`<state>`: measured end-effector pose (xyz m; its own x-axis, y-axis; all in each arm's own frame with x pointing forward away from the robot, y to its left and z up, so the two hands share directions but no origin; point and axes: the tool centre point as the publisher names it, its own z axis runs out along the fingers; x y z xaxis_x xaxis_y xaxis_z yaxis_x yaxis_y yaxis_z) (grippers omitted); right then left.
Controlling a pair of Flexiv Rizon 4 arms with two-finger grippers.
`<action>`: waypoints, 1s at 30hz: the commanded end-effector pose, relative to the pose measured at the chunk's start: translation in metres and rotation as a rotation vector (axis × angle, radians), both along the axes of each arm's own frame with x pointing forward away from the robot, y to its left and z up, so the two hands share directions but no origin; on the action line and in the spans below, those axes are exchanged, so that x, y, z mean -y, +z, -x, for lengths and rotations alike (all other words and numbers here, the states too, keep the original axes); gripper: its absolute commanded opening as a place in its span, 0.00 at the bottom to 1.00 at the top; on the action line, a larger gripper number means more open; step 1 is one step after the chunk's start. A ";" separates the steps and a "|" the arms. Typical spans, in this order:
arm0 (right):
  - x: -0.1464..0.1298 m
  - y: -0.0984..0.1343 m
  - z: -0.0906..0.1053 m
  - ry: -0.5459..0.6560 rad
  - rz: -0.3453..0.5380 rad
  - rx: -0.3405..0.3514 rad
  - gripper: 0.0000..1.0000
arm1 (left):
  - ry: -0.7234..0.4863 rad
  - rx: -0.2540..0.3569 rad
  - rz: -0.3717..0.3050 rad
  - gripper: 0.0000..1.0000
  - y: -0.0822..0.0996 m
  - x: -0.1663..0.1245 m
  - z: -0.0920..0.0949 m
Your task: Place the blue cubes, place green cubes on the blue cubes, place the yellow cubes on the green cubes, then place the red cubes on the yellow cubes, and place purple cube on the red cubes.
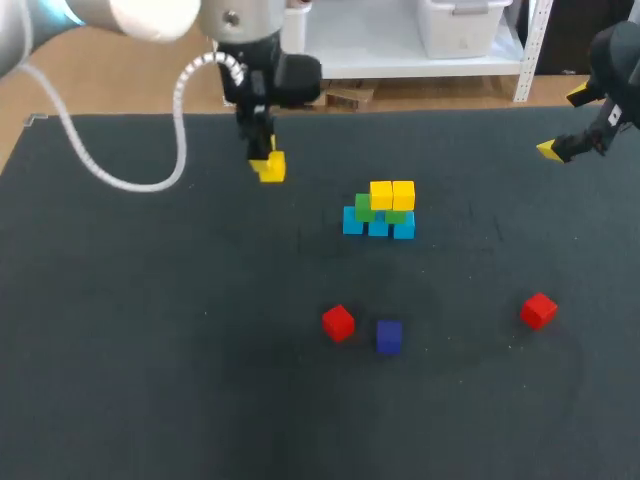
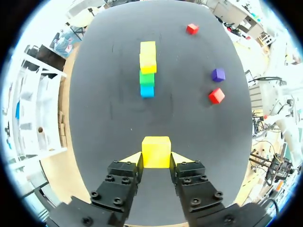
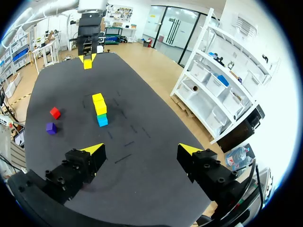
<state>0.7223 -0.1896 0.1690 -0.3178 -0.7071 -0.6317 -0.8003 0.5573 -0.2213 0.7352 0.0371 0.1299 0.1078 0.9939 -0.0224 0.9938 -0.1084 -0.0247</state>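
**Left hand and held cube.** The left hand (image 2: 156,158) is closed upon a small bright-yellow cube (image 2: 156,150), with one yellow-tipped finger pressed against each side face.

**Stack.** Straight ahead of this hand, well apart, stands the stack. It has a base row of blue cubes (image 1: 352,222), green cubes (image 1: 364,208) upon them, and two yellow cubes (image 1: 392,194) uppermost.

**Loose cubes.** About level with the stack, off to one side of the hand's line, lies a red cube (image 2: 216,96) with a purple cube (image 2: 218,74) near it. A second red cube (image 2: 191,29) lies farther ahead.

**Right hand.** The right hand (image 3: 142,150) hangs with fingers spread wide, holding nothing, well apart from every cube.

**Surface.** Stack and loose cubes rest on a dark matte tabletop (image 1: 150,350).
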 end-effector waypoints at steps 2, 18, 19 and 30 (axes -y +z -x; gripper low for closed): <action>0.001 0.000 -0.001 0.005 -0.004 -0.003 1.00 | -0.028 -0.055 -0.051 0.00 0.006 0.027 -0.007; 0.001 0.000 -0.001 0.005 -0.004 -0.003 1.00 | 0.020 -0.049 -0.032 0.00 -0.011 0.063 -0.003; 0.001 0.000 -0.001 0.005 -0.004 -0.003 1.00 | 0.037 -0.041 -0.026 0.00 -0.013 0.064 -0.003; 0.001 0.000 -0.001 0.005 -0.004 -0.003 1.00 | 0.070 0.002 -0.011 0.00 -0.031 0.082 -0.004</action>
